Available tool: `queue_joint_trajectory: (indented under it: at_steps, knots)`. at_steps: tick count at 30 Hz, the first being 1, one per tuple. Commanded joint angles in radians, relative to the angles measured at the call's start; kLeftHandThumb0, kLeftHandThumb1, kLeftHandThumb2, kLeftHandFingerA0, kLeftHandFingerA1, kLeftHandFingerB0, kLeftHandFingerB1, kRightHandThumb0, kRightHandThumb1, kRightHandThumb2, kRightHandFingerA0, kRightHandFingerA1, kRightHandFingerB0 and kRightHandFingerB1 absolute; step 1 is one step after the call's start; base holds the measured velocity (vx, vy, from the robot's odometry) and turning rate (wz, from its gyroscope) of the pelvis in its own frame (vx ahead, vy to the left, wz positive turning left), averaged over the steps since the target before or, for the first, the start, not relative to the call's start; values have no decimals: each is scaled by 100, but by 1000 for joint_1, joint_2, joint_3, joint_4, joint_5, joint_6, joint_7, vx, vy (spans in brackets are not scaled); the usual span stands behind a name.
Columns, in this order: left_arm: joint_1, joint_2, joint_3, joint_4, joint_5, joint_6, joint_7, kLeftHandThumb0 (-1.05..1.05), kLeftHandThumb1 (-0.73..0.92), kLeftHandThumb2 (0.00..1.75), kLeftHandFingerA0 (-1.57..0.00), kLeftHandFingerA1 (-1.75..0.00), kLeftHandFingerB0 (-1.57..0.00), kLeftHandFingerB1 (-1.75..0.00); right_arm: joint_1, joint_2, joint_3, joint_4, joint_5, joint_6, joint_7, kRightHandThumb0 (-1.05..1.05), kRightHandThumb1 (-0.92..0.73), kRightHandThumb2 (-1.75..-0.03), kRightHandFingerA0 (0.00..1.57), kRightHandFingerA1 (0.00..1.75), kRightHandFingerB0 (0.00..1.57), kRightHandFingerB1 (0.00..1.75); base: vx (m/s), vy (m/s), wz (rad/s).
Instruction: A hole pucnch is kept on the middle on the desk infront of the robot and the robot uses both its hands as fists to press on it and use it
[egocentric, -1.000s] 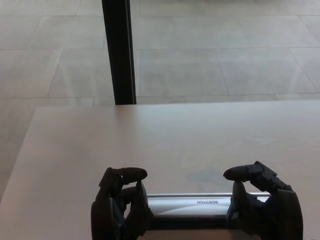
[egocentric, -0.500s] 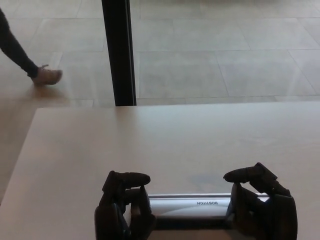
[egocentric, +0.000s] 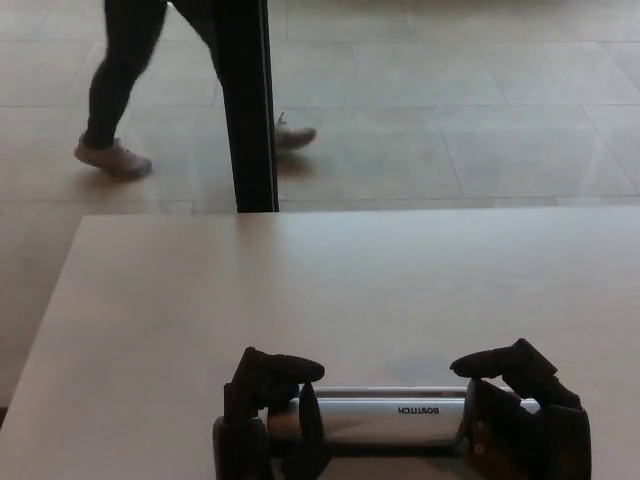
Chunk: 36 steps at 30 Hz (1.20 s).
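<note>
A silver hole punch (egocentric: 385, 418) with a black base lies crosswise at the near edge of the pale desk (egocentric: 330, 290); the word BOSTITCH reads upside down on its handle. My left hand (egocentric: 268, 420) rests as a fist on the punch's left end, its fingers curled shut. At the right end sits my right hand (egocentric: 520, 415), also curled into a fist over the handle. Both hands are cut off by the bottom edge of the head view.
A black vertical post (egocentric: 245, 105) stands just behind the desk's far edge. A person's legs (egocentric: 125, 80) in dark trousers and light shoes walk across the tiled floor beyond it.
My left hand has shifted right and lower along the punch; the right hand barely moved. A person has walked into view behind the desk. The camera tilted slightly.
</note>
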<state>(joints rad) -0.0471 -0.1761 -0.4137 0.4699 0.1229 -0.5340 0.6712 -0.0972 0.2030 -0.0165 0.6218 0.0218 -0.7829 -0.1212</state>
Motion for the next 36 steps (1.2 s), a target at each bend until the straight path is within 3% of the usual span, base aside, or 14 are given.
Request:
queue_joint_trajectory:
  at_steps: [1, 4, 15, 21, 22, 24, 26, 27, 30, 31, 32, 33, 34, 36]
  knots:
    - [-50, -202, -51, 292, 212, 47, 301, -26, 75, 93, -87, -175, -63, -164, 19, -21, -54, 310, -103, 13, -243, -46, -52, -110, 107, 175, 86, 159, 0, 0, 0]
    - [-66, -195, -61, 318, 233, 54, 318, -26, 77, 91, -88, -175, -62, -162, 5, -17, -63, 343, -99, 7, -258, -44, -48, -116, 109, 174, 88, 161, 0, 0, 0]
    - [-99, -191, -60, 376, 253, 11, 365, -24, 77, 91, -88, -175, -63, -160, -41, -12, -80, 422, -103, -62, -268, -47, -50, -112, 107, 175, 86, 161, 0, 0, 0]
    - [-96, -190, -67, 388, 263, 2, 390, -24, 77, 91, -86, -175, -63, -156, -28, -10, -67, 388, -125, -93, -271, -48, -55, -110, 105, 175, 84, 160, 0, 0, 0]
    - [-87, -197, -65, 378, 257, -5, 395, -24, 75, 93, -88, -175, -65, -157, -25, 0, -67, 330, -96, -86, -226, -42, -55, -112, 113, 175, 83, 150, 0, 0, 0]
    - [-87, -198, -65, 378, 257, -12, 399, -24, 75, 94, -89, -175, -65, -160, -26, 5, -67, 307, -87, -78, -216, -45, -53, -113, 110, 175, 87, 156, 0, 0, 0]
    - [-75, -204, -61, 365, 245, -21, 393, -26, 75, 92, -89, -175, -66, -157, -28, 12, -64, 235, -64, -40, -188, -44, -52, -113, 110, 175, 88, 156, 0, 0, 0]
    - [-61, -213, -58, 341, 226, -9, 372, -28, 77, 94, -88, -175, -64, -165, -34, 1, -57, 178, -30, -30, -135, -40, -51, -116, 107, 175, 86, 152, 0, 0, 0]
    - [-37, -227, -45, 292, 154, -39, 298, -28, 77, 94, -89, -175, -60, -166, -19, -14, -34, -4, 56, 98, -35, -40, -53, -114, 109, 175, 87, 143, 0, 0, 0]
    - [-41, -233, -26, 222, 100, -28, 263, -31, 81, 91, -89, -175, -53, -175, -2, -35, -5, -183, 111, 254, 1, -49, -51, -112, 126, 138, 96, 117, 0, 0, 0]
    - [-52, -231, -12, 155, 56, -13, 228, -29, 80, 95, -91, -175, -54, -175, 14, -56, 18, -333, 153, 388, 19, -39, -54, -102, 104, 175, 84, 135, 0, 0, 0]
    - [-59, -226, -10, 124, 20, -22, 193, -29, 82, 95, -95, -175, -54, -175, 20, -66, 27, -399, 183, 458, 20, -37, -48, -103, 126, 161, 93, 125, 0, 0, 0]
    - [-63, -221, -10, 87, -6, -9, 166, -30, 83, 93, -95, -175, -52, -174, 24, -81, 34, -449, 201, 510, 25, -36, -55, -101, 105, 175, 84, 132, 0, 0, 0]
    - [-76, -207, -10, 7, -36, 43, 130, -29, 84, 90, -96, -175, -52, -175, 30, -97, 38, -492, 209, 555, 31, -43, -58, -92, 105, 175, 88, 126, 0, 0, 0]
